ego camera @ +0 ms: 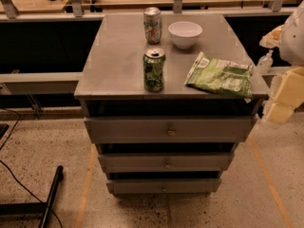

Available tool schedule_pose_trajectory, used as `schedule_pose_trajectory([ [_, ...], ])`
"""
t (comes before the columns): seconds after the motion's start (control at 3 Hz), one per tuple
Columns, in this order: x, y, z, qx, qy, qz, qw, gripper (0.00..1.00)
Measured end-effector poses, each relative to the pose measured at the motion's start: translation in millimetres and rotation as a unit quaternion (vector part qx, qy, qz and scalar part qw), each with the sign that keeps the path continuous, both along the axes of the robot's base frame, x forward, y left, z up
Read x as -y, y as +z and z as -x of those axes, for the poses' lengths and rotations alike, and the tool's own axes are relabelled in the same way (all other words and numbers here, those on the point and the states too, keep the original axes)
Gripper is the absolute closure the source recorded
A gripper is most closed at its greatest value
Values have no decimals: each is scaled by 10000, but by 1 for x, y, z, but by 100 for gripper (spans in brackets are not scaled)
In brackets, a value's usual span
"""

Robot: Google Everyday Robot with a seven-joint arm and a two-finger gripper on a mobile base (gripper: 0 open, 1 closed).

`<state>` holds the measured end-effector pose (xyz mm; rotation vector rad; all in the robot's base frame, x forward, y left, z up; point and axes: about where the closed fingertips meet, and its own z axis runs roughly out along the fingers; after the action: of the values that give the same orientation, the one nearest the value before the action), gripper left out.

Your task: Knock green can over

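Gripper [284, 95] of the robot's cream-coloured arm hangs at the right edge of the frame, beside the drawer cabinet [114, 61] and well apart from its target; it is open. Left of it lies a green snack bag [221, 77], then the green can [154, 70], upright near the cabinet top's front edge. Behind stand a white bowl [185, 33] and a silver-white can [152, 25]. The knock looks not yet begun. No label is legible.

The pale cream gripper [285, 96] stands at the right edge, beside the grey metal drawer cabinet [118, 61], partly cut off. Lettering on the crinkly green snack bag [221, 77] is too small to read.
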<state>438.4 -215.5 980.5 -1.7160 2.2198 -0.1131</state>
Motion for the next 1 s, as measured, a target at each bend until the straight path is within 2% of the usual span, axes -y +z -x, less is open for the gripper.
schedule_pose_trajectory([
  [0.33,0,0,0,1,0,0,10000,0],
  [0.67,-1,7,-9,255,94,-359,9990,0],
  [1.0,-19,41,-58,1198,244,-1255,9845,0],
])
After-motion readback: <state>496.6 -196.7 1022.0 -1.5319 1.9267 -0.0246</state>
